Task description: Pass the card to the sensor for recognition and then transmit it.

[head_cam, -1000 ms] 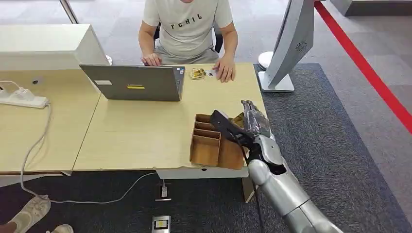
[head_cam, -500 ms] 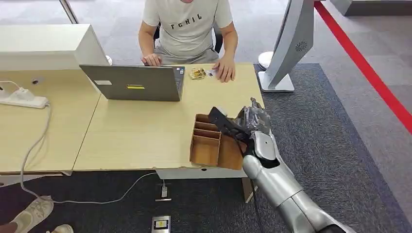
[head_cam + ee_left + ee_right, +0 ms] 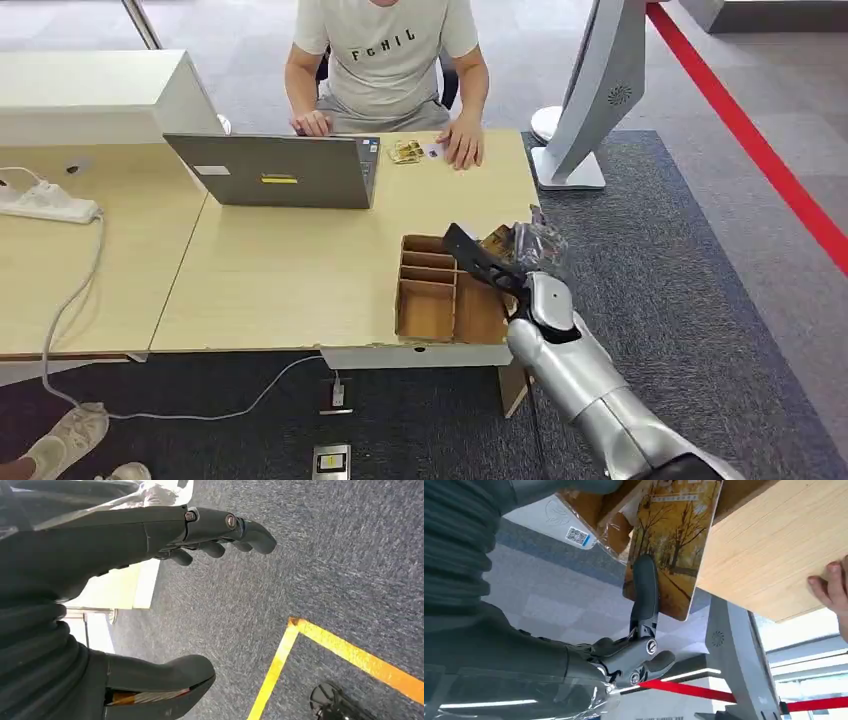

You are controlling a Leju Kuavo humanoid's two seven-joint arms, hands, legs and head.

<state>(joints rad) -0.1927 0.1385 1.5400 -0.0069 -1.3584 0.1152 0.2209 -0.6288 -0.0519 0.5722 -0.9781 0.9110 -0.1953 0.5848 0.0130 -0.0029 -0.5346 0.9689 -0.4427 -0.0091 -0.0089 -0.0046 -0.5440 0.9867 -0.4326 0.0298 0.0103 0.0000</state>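
While pressed against an autumn-tree card (image 3: 671, 545) by one dark finger (image 3: 645, 587), seen reaching over the far end of a wooden divided box (image 3: 440, 300) on the tabletop (image 3: 290, 265): right hand (image 3: 515, 260), apparently drawing the card up for the sensor, firm grip not confirmed. Hanging over grey carpet (image 3: 325, 565), holding nothing, fingers apart: left hand (image 3: 165, 535). Seated across, behind a laptop (image 3: 275, 172): a person (image 3: 385, 60).
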